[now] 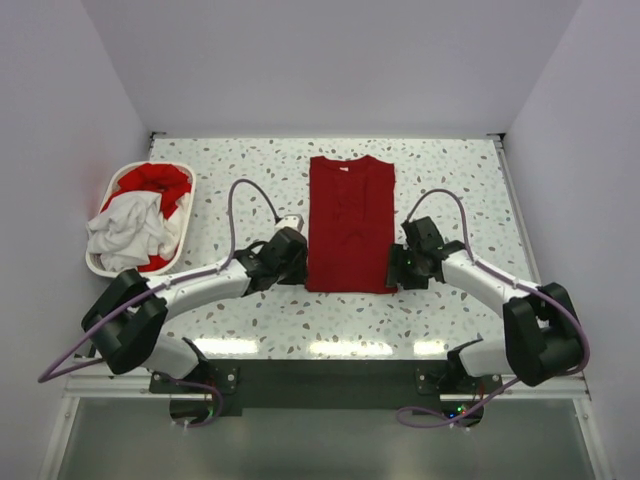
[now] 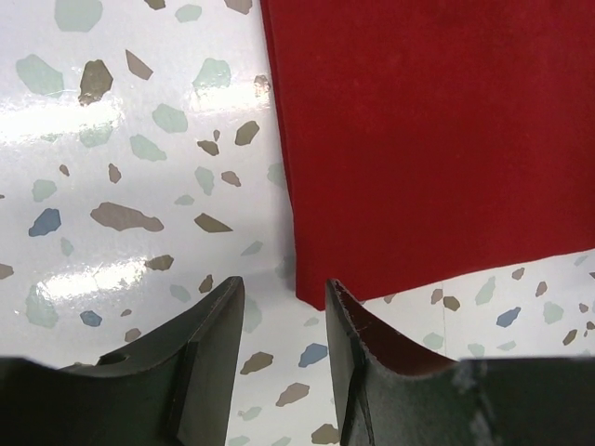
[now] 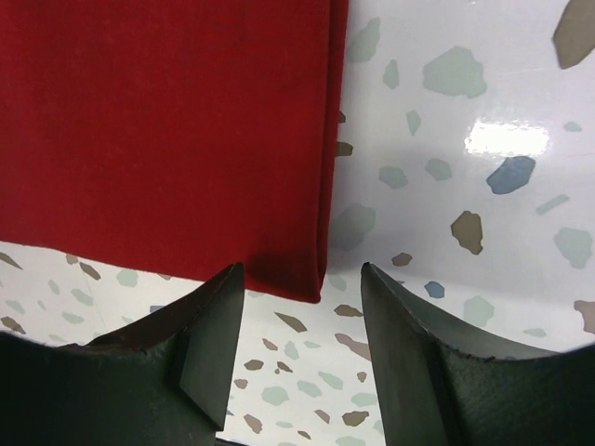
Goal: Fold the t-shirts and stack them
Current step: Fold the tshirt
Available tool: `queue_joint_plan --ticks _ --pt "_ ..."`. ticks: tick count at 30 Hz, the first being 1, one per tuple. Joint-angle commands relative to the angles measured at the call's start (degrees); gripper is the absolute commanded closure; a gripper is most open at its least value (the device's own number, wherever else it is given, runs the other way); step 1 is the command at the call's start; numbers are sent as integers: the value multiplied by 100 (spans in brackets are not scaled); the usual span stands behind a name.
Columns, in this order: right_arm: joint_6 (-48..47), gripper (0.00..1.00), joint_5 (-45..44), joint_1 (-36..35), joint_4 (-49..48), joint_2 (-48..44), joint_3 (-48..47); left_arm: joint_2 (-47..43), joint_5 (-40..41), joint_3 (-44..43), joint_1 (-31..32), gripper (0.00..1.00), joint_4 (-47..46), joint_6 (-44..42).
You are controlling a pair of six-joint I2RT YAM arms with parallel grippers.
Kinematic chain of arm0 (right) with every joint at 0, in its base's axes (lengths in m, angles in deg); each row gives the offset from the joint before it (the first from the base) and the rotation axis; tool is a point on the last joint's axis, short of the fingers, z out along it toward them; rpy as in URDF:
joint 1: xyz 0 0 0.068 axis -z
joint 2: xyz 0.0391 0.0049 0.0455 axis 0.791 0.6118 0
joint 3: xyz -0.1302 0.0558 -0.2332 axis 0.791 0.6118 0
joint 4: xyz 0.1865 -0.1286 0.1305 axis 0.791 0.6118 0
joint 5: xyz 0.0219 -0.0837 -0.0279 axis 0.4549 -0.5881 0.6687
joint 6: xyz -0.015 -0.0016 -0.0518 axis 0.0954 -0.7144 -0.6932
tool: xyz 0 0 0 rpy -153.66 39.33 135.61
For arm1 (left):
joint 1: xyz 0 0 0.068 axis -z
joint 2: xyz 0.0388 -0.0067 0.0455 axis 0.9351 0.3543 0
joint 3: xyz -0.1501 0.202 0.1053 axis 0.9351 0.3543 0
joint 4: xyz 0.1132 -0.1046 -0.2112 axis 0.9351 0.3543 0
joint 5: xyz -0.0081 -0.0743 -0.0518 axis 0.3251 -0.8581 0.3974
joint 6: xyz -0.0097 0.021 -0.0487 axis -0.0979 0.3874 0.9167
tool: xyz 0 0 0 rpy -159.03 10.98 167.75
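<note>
White plastic basket (image 1: 113,185) sits at the nine o'clock edge of the terrazzo table (image 1: 450,170). In it lie a crumpled white t-shirt (image 1: 125,228) and, toward its twelve o'clock side, a bunched red t-shirt (image 1: 160,182).

Moving right, the left gripper (image 1: 298,266) lies low over the table at the seven o'clock corner of the folded red t-shirt (image 1: 350,225). In the left wrist view, the left gripper (image 2: 284,290) has its jaws moderately apart with nothing between them. The folded red t-shirt (image 2: 428,139) has its corner just ahead of the gap, at about one o'clock from it.

At the table's centre, that shirt is a long flat rectangle, sleeves tucked in, collar at twelve o'clock and hem at six.

At its five o'clock corner is the right gripper (image 1: 397,270). In the right wrist view, the right gripper (image 3: 297,271) also stands parted and holds nothing. The corner of the folded red t-shirt (image 3: 158,130) reaches the mouth of the gap, nearer the finger on the nine o'clock side, with bare table toward three o'clock.
</note>
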Motion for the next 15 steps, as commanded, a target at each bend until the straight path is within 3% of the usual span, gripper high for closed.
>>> queue_joint_plan --ticks 1,12,15 --pt "119 44 -286 -177 -154 173 -163 91 113 -227 65 55 -35 -111" --pt "75 58 -638 -309 -242 560 118 275 52 -253 170 54 -62 -94" --pt "48 69 -639 -397 -242 666 127 337 87 -288 240 52 -35 -85"
